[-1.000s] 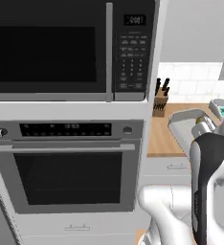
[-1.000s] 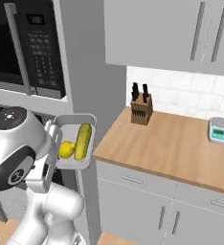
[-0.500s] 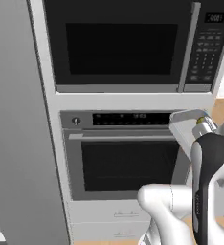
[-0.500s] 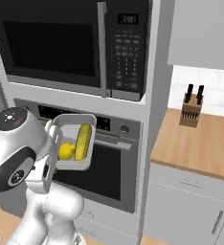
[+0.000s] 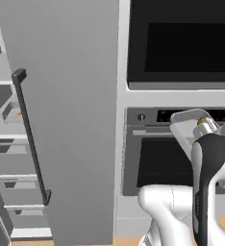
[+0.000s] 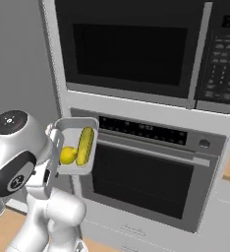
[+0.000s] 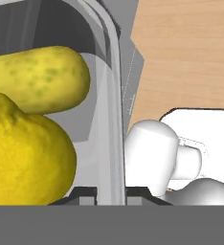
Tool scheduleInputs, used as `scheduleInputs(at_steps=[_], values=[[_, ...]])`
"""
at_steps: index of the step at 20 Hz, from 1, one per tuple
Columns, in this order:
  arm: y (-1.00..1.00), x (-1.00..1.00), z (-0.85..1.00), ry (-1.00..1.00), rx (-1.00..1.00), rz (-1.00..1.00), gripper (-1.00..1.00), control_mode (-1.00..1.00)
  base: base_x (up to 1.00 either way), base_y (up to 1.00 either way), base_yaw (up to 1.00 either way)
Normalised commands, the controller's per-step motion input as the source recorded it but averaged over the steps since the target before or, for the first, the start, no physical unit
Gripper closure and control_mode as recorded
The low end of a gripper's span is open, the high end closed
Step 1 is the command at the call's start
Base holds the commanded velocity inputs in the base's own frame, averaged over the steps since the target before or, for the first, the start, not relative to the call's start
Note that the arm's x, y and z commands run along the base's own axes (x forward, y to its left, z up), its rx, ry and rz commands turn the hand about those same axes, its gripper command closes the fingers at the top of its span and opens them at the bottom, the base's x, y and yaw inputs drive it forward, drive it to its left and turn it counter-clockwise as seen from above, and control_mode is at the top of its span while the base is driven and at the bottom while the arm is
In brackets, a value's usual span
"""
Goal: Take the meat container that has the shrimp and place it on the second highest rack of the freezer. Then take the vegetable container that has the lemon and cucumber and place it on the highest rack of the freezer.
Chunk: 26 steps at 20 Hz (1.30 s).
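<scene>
The vegetable container (image 6: 76,145) is up off any surface, carried in front of the wall oven (image 6: 151,177), just left of the oven's control strip as the right base view shows it, with the microwave (image 6: 136,51) above. Inside the container the lemon (image 6: 68,155) lies touching the cucumber (image 6: 85,145), the lemon on the side nearer the arm. The end effector (image 7: 111,194) is clamped on the container's rim: in the hand view the thin pale wall (image 7: 111,139) runs straight down between the two dark finger tips, with lemon and cucumber just inside it. To the left of the oven, in the left base view, stands the freezer, open beside a closed tall grey door (image 5: 66,120) with a long black bar handle (image 5: 31,139) facing the camera. Past the door's edge, shelves (image 5: 4,126) and drawers (image 5: 8,168) show, and on one shelf sits a pale container with a small orange piece (image 5: 13,112) that is likely the shrimp one, so the first half of the task looks done, though which rack it is on cannot be told. What remains, by my reading, is carrying the vegetable container past the closed door and setting it on the highest rack, which is not clearly in sight here.
</scene>
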Motion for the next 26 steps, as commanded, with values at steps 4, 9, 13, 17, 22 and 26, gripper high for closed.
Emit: scheduleInputs(at_steps=[4,9,13,17,22,26], values=[[0.0,0.0,0.0,0.0,0.0,0.0,1.0,1.0,-0.02,0.85,0.01],[0.0,0.0,0.0,0.0,0.0,0.0,1.0,1.0,-0.04,0.75,0.01],[0.0,0.0,0.0,0.0,0.0,0.0,1.0,1.0,-0.12,0.6,0.01],[0.0,0.0,0.0,0.0,0.0,0.0,1.0,1.0,-0.15,0.59,0.03],[0.0,0.0,0.0,0.0,0.0,0.0,1.0,1.0,-0.16,0.67,0.0],[0.0,0.0,0.0,0.0,0.0,0.0,1.0,1.0,-0.09,0.66,0.0]])
